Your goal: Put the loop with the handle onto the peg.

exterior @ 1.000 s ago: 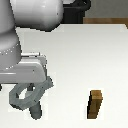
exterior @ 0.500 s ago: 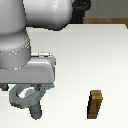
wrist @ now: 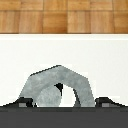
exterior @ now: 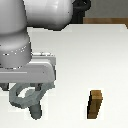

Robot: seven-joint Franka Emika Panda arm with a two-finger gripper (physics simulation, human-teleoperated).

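Grey metal loop (wrist: 60, 86) (round hole showing) sits ungripped between the tool's (wrist: 62, 102) fingers.

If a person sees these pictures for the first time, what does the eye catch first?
The big grey-white arm fills the exterior view's left. Its gripper hangs low over the white table, with the grey loop at its fingers; the jaws do not grip it. A small brown block stands alone toward the exterior view's right.
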